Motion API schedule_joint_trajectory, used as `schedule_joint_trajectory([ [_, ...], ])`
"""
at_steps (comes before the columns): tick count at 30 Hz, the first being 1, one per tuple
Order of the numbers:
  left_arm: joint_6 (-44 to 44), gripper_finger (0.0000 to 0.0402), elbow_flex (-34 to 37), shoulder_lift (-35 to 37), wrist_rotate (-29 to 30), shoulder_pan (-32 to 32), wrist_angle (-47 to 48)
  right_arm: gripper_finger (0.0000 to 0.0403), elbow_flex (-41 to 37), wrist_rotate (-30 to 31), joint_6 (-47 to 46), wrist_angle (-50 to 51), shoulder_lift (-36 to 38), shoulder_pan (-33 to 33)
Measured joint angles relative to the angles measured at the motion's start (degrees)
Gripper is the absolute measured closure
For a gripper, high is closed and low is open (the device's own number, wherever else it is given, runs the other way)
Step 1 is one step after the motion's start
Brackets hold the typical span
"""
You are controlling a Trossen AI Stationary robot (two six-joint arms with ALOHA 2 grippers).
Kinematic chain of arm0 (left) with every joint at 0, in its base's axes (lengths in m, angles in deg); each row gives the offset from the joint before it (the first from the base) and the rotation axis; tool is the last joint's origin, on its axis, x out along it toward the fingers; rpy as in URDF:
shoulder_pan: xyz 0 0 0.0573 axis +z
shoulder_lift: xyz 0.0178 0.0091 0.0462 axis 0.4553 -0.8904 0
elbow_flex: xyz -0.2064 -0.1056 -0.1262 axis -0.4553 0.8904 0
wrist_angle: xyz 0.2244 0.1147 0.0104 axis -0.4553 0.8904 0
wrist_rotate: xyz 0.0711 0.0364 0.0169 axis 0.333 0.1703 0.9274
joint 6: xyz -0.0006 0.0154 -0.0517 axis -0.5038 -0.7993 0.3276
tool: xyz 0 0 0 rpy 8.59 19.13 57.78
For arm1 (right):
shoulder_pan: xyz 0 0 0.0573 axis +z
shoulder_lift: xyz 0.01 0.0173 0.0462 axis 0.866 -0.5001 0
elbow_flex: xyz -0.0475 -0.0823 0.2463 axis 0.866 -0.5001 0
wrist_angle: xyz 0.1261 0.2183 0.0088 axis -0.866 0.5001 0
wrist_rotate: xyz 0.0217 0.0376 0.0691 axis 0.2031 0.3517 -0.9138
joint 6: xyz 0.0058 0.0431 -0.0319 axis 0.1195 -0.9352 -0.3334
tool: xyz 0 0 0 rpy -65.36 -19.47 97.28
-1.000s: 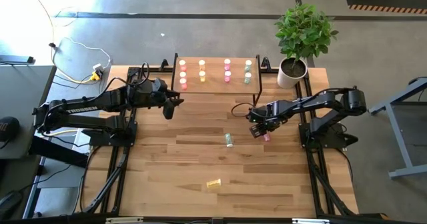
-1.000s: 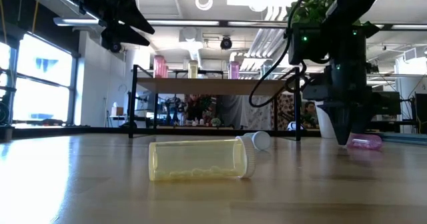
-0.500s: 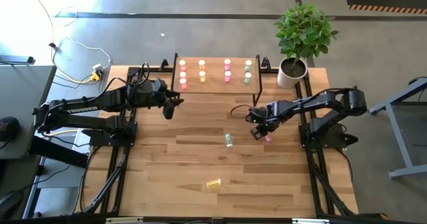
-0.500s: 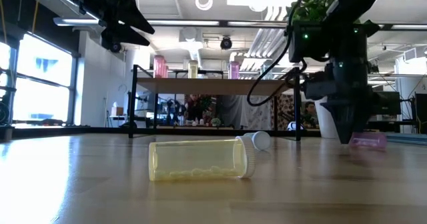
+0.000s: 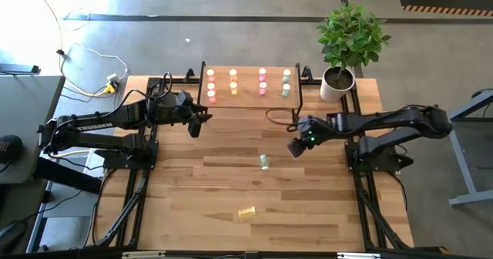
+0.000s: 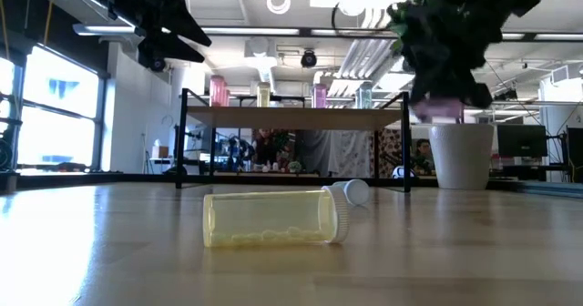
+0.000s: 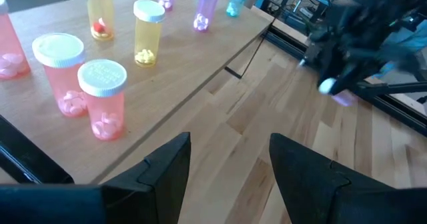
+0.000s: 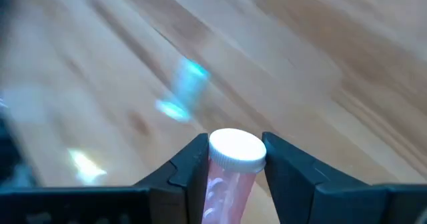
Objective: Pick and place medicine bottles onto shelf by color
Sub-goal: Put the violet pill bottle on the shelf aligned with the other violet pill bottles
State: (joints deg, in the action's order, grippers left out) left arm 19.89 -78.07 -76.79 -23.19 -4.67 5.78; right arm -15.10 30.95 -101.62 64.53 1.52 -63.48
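My right gripper hangs over the table's right middle, in front of the shelf, shut on a pink medicine bottle with a white cap. In the low view the bottle is up at shelf height. My left gripper waits open in the air by the shelf's left front corner. The shelf holds rows of upright red-orange, yellow, pink and green bottles. A green bottle and a yellow bottle lie on their sides on the table. My right gripper pinches the pink bottle between its two fingers, on the bottle's sides just below the white cap. The fingers slant down from the table's right and lie along the bottle, whose cap points out past them. The bottle is lifted clear of the table.
A potted plant stands at the far right, beside the shelf's right end. Black frame rails run along the table's left and right edges. Bare wood lies between the two fallen bottles and the near edge.
My right gripper has taken hold of the pink bottle, which lay on the table at the right, and risen with it toward the shelf, tipping from steeply down to a shallower slant. The bottle is now clear of the table.
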Motion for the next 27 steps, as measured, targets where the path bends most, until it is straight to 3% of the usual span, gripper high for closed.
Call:
schedule_joint_trajectory([
  [6, -0.8, 0.0206, 0.0, 0.0, 0.0, 0.0, 0.0, 0.0279, 0.0, 7.0, -0.6, -13.0, 6.3, 1.9],
  [12, -1.9, 0.0206, 0.0, 0.0, 0.0, 0.0, 0.1, 0.0279, 0.0, 16.6, 3.3, -26.2, 7.8, 3.9],
  [27, -7.0, 0.0206, 0.0, 0.0, -0.1, 0.0, -3.9, 0.0279, 0.0, 49.3, 27.7, -43.0, 5.2, 10.0],
])
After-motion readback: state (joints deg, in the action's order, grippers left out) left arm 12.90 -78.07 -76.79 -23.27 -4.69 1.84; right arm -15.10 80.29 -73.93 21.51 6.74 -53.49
